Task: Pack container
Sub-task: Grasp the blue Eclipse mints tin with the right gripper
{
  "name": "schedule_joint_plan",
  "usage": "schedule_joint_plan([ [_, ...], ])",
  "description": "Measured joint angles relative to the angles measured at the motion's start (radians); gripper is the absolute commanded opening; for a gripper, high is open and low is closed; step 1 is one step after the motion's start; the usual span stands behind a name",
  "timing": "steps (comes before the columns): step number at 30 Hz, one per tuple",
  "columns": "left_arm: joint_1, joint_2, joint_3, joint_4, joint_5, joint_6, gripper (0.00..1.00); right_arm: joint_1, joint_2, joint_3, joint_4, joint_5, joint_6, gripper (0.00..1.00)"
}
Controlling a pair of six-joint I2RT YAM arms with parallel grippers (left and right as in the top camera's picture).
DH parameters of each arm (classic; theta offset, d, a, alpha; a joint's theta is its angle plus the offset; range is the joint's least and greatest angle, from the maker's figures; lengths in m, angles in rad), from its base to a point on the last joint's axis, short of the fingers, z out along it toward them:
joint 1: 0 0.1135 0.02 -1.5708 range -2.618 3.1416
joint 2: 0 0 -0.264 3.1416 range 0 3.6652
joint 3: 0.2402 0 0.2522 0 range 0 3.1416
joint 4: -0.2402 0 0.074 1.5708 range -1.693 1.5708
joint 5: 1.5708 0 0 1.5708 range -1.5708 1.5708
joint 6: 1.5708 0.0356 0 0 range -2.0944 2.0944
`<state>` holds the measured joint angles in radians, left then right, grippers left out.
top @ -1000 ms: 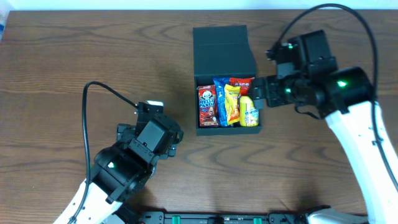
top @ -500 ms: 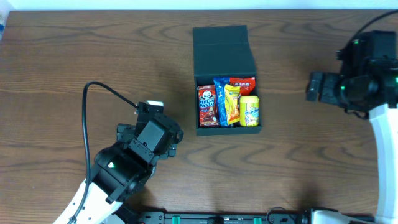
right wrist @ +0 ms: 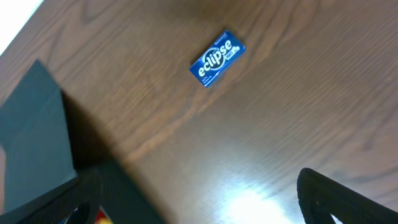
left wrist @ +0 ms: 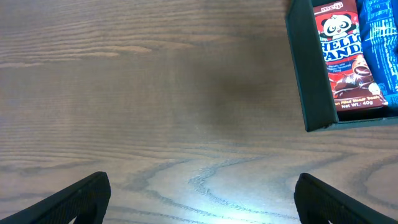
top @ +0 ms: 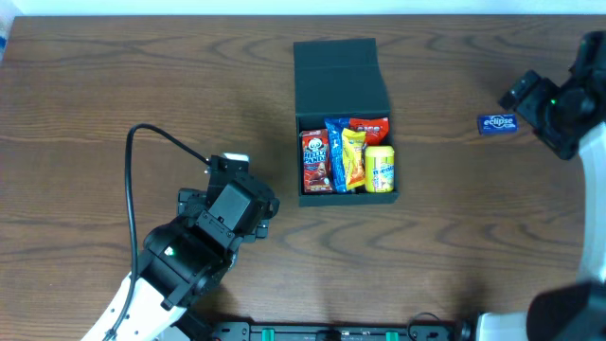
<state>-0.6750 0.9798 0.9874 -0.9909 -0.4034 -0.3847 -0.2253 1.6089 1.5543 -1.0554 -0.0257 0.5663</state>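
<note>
The dark teal-black container [top: 303, 161] sits at the table's middle, its flap lid [top: 341, 76] lying open behind it. Inside lie a red Hello Panda packet [top: 314, 161], a blue packet [top: 336, 150], a yellow packet [top: 353, 159], a red packet [top: 369, 127] and a yellow tub [top: 380, 169]. A blue Eclipse gum pack [top: 498, 123] lies on the table at the right; it also shows in the right wrist view [right wrist: 217, 57]. My right gripper [right wrist: 196, 205] is open and empty, beside the gum. My left gripper [left wrist: 199, 199] is open and empty, left of the container [left wrist: 305, 74].
The left arm's black cable [top: 142, 170] loops over the table at the left. The table's far edge meets a white surface [top: 189, 8] at the top.
My right arm has swung away from the container's right side to the far right edge. The Eclipse gum pack now shows on the table. The left arm has not moved.
</note>
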Motion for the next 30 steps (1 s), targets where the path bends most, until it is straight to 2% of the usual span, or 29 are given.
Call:
schedule_joint_plan([
  [4, 0.0, 0.0, 0.0, 0.0, 0.0, 0.0, 0.95, 0.0, 0.117, 0.0, 0.096, 0.001, 0.145, 0.99],
  [8, 0.0, 0.0, 0.0, 0.0, 0.0, 0.0, 0.95, 0.0, 0.214, 0.0, 0.21, 0.001, 0.359, 0.99],
  [16, 0.0, 0.0, 0.0, 0.0, 0.0, 0.0, 0.96, 0.0, 0.31, 0.0, 0.232, 0.052, 0.712, 0.99],
  [23, 0.0, 0.0, 0.0, 0.0, 0.0, 0.0, 0.95, 0.0, 0.394, 0.0, 0.231, 0.064, 0.886, 0.99],
  [30, 0.0, 0.0, 0.0, 0.0, 0.0, 0.0, 0.95, -0.005, 0.459, 0.007, 0.237, 0.067, 0.943, 0.97],
])
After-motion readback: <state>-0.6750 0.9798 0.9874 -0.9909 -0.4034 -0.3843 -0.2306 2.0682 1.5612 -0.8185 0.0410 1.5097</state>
